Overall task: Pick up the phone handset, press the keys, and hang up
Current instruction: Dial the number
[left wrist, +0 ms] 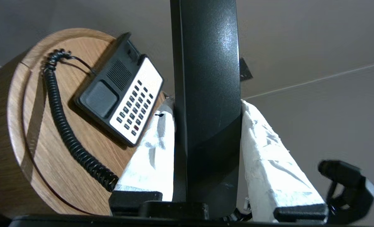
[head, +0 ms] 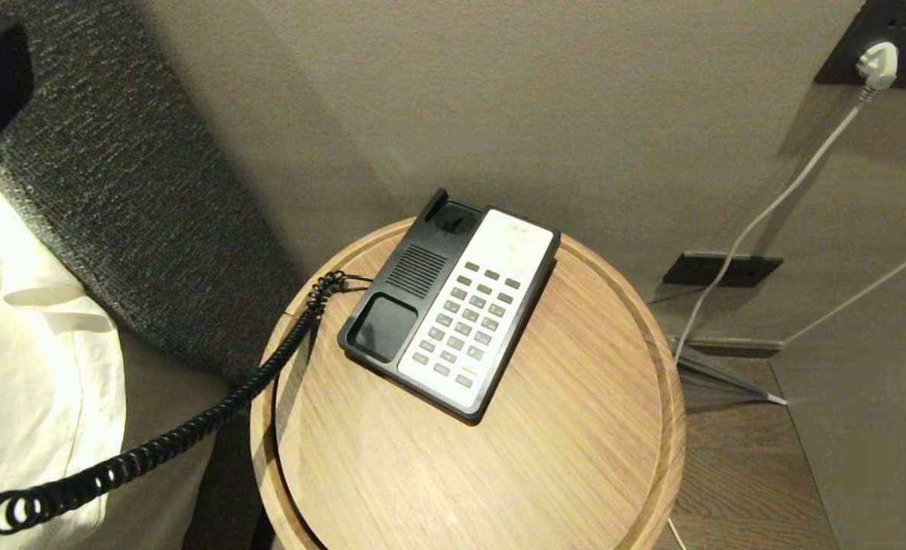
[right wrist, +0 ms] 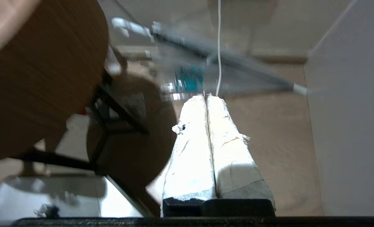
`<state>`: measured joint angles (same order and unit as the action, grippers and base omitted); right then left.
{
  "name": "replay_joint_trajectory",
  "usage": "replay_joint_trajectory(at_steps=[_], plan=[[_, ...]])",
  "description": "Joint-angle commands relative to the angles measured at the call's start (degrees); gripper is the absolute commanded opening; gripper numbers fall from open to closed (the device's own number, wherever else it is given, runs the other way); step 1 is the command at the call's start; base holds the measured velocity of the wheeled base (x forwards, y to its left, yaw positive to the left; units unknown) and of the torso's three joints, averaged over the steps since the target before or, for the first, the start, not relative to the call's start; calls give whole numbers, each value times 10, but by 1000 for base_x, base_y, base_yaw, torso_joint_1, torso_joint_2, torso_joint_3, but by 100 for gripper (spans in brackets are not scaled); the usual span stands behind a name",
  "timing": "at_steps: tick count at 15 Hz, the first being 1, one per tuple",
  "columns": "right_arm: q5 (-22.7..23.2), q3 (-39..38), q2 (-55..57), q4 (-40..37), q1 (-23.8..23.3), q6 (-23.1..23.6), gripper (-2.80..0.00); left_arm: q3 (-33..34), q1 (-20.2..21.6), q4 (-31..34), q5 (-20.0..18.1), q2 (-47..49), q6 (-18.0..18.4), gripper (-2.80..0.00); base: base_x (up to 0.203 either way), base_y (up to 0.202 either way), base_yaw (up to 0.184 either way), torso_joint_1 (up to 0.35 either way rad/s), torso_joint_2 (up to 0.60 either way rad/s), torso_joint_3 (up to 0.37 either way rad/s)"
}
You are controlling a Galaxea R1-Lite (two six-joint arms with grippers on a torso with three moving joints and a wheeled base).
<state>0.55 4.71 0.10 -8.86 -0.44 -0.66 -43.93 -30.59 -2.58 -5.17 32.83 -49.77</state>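
We see the phone base [head: 453, 302] lying on the round wooden worktop [head: 575, 458], a little toward the wall side, turned at an angle. Its cradle on the left half is empty, so the phone handset [left wrist: 207, 94] is off the base. The keys [head: 468, 317] sit in rows on the white faceplate on the right half of the base, and nothing touches them.

In the left wrist view the left claw [left wrist: 206, 151] grips the phone handset. The two white-wrapped fingers [left wrist: 269, 157] press against both sides of the glossy black receiver, which stands upright between them and runs out of the top of that view. The handset is held in the air, apart from the worktop, off to the left side of the base. The left claw itself is not visible in the head view.

The black coiled cord [head: 193, 428] leaves the left side of the phone base, goes over the edge of the worktop and stretches down to the lower left corner of the head view, in front of the white bedding [head: 33, 359] and the dark padded headboard [head: 132, 198].

The right claw [right wrist: 209, 104] hangs low beside the worktop, above the floor [right wrist: 278, 142]. Its two white-wrapped fingers are pressed together with nothing between them.

On the wall at the right a white plug [head: 878, 65] sits in a dark socket plate, and its white cable [head: 758, 221] hangs down.
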Motion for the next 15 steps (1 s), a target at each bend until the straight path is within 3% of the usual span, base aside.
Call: replay_joint_trajectory(at_steps=[1,4,6,8,11,15], plan=[[3,80,1,-28,0,-1,-280,-1,0,0,-3,-1,-4,-280,0,0,0,0,0,0],[32,303,1,-175,0,-3,-280,-2,2,0,-3,-3,-7,-280,0,0,0,0,0,0],[47,408,29,-223,0,-13,-280,-2,3,0,-4,-6,-6,-280,0,0,0,0,0,0],[57,476,130,-218,0,-42,-280,-1,3,0,-5,-6,-5,-280,0,0,0,0,0,0],[73,560,368,-206,0,-70,-280,-5,3,0,-5,-8,-6,-280,0,0,0,0,0,0],[37,620,648,-122,25,-84,-280,-3,3,0,-7,-13,-5,-280,0,0,0,0,0,0]])
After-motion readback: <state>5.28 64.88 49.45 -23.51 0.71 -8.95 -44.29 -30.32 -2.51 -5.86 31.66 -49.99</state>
